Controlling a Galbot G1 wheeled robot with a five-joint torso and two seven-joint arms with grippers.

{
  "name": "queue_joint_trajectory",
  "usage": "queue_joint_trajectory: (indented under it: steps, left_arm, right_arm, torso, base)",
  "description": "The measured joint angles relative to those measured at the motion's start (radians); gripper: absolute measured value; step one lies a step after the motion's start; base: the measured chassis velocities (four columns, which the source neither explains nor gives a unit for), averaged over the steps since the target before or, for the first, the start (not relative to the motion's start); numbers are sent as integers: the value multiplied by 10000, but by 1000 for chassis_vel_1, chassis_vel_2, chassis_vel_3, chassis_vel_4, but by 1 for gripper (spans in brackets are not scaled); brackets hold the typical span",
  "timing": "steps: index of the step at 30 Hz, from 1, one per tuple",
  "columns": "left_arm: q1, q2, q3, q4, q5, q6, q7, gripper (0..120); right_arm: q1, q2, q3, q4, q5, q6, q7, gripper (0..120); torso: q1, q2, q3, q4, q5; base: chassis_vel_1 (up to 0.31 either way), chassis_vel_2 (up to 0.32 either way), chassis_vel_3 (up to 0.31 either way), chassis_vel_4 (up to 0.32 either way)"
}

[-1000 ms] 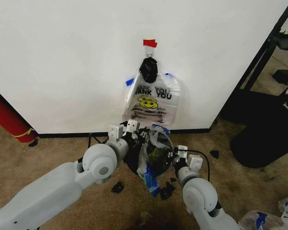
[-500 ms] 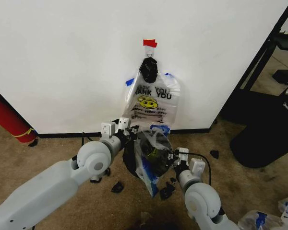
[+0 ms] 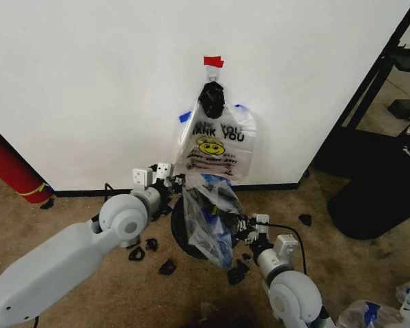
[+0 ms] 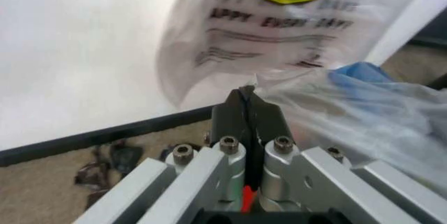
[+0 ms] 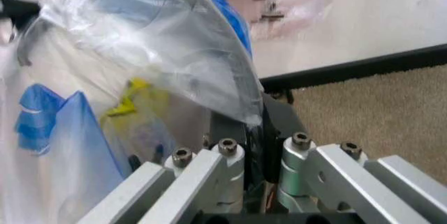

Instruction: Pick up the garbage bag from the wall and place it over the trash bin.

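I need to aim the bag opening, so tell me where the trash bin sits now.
In the head view the trash bin stands on the carpet at the foot of the wall, between the two claws, mostly hidden by the garbage bag stretched over it.

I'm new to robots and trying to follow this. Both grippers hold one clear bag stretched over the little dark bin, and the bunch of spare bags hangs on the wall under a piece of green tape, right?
Nearly. The tape is red, not green, as the head view shows. The rest holds: left gripper and right gripper each pinch the garbage bag over the trash bin, and the bunch of spare bags hangs on the wall.
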State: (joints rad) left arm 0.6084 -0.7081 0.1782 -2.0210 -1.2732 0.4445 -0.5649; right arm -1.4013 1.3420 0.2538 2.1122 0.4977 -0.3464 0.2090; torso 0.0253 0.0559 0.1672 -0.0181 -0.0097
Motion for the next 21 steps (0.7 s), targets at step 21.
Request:
queue_joint_trajectory:
  steps: [21]
  left_arm:
    - [2967, 645, -2370, -733, -69, -143, 695, 0]
  right_arm:
    - [306, 192, 540, 161, 3011, 56, 441, 1]
  torso:
    - [1, 0, 0, 0, 0]
  base:
    - [0, 0, 0, 0]
